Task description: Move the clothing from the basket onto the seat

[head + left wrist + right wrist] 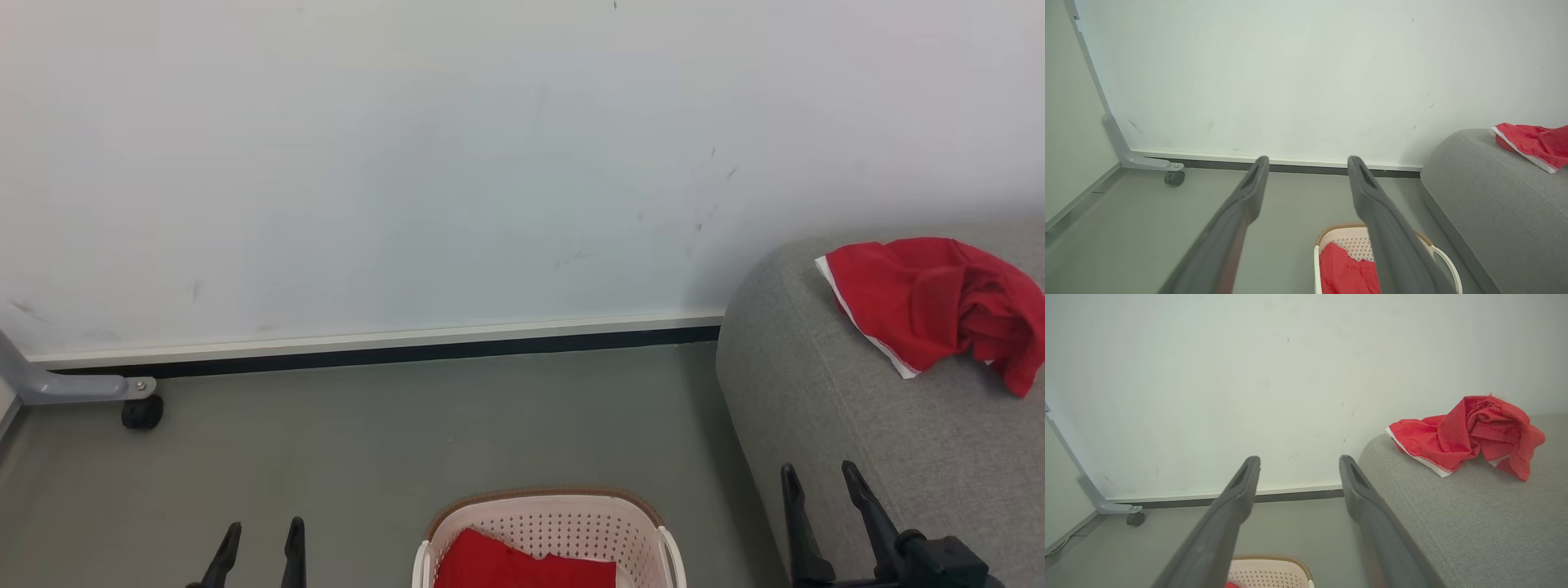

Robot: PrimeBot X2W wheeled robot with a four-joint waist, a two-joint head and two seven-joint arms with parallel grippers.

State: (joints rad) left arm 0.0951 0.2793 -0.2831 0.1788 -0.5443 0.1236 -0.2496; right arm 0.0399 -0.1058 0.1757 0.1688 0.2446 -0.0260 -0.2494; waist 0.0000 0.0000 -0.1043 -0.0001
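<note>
While both point forward, left gripper (266, 524) spread wide, empty, basket (543, 494) right of its fingers, right gripper (818, 467) equally wide, empty, seat (816, 384) alongside its fingers.

red clothing (1470, 437) on grey seat (1474, 522)

A: What colour is the garment (931, 306) on the seat (816, 408)?
B: Bright red, white stitched edging; the seat is grey, textured.
A: And the basket (571, 523)?
B: Cream, perforated, brown woven-look rim, red clothing (506, 565) inside.
</note>
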